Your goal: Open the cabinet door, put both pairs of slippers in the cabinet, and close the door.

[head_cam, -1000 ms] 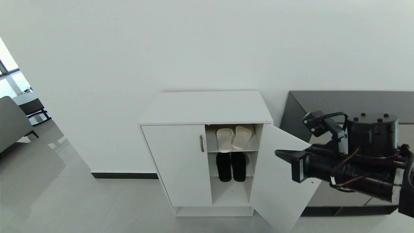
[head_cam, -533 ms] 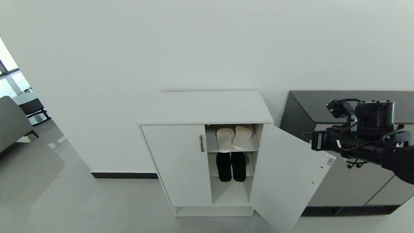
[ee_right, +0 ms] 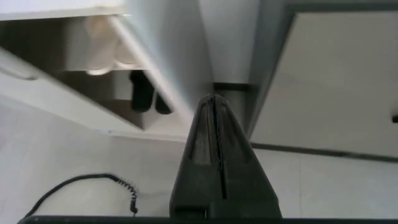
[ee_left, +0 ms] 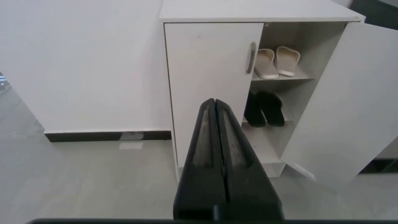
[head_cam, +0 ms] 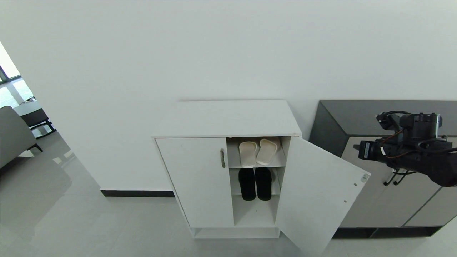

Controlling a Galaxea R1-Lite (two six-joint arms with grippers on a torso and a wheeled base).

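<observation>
The white cabinet [head_cam: 228,117] stands against the wall with its right door [head_cam: 317,189] swung open and its left door [head_cam: 196,178] closed. Beige slippers [head_cam: 259,151] lie on the top shelf and black slippers [head_cam: 254,184] on the shelf below. The left wrist view shows both pairs too, beige slippers [ee_left: 277,61] above black slippers [ee_left: 264,109]. My right arm [head_cam: 410,153] hangs to the right of the open door, apart from it. My right gripper [ee_right: 213,99] is shut and holds nothing. My left gripper [ee_left: 215,102] is shut and empty, well back from the cabinet front.
A grey glossy cabinet [head_cam: 385,200] stands just right of the open door, close behind my right arm. A grey sofa [head_cam: 10,139] and a dark chair [head_cam: 37,119] sit far left. Bare tiled floor [head_cam: 107,228] lies in front.
My right arm has drawn back to the right and away from the open door's face. The door and both pairs of slippers have stayed put.
</observation>
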